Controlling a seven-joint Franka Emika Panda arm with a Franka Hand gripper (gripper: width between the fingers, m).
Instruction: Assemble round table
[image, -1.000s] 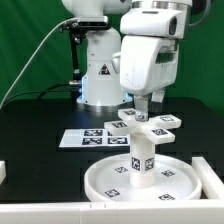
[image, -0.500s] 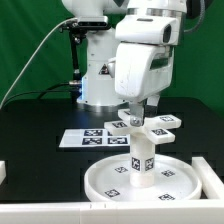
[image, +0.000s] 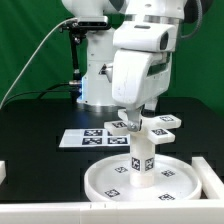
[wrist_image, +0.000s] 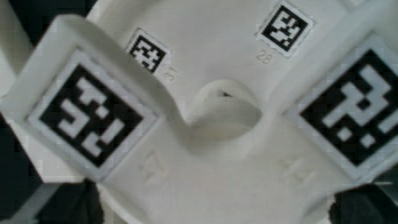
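Observation:
The large round rimmed disc (image: 100, 180) lies flat near the front of the black table. The short thick cylinder (image: 141, 162) stands upright at the disc's middle. On top of the cylinder sits the small cross-shaped piece (image: 152, 126), whose tagged arms (wrist_image: 89, 105) fill the wrist view around a gap between them. My gripper (image: 136, 112) hangs open right over the cross-shaped piece, fingers pointing down on either side of its middle. In the wrist view the dark fingers (wrist_image: 32, 200) show only at the corners, either side of the white piece, and I cannot tell whether they touch it.
The marker board (image: 85, 138) lies flat behind the disc, toward the exterior view's left. White wall pieces stand at the front edge (image: 40, 212) and at the exterior view's right (image: 210, 175). The robot's base (image: 100, 80) and a cable rise at the back.
The arm's hand has come down a little above the cross-shaped piece. The jaws stay open; the disc, cylinder and cross-shaped piece have not moved.

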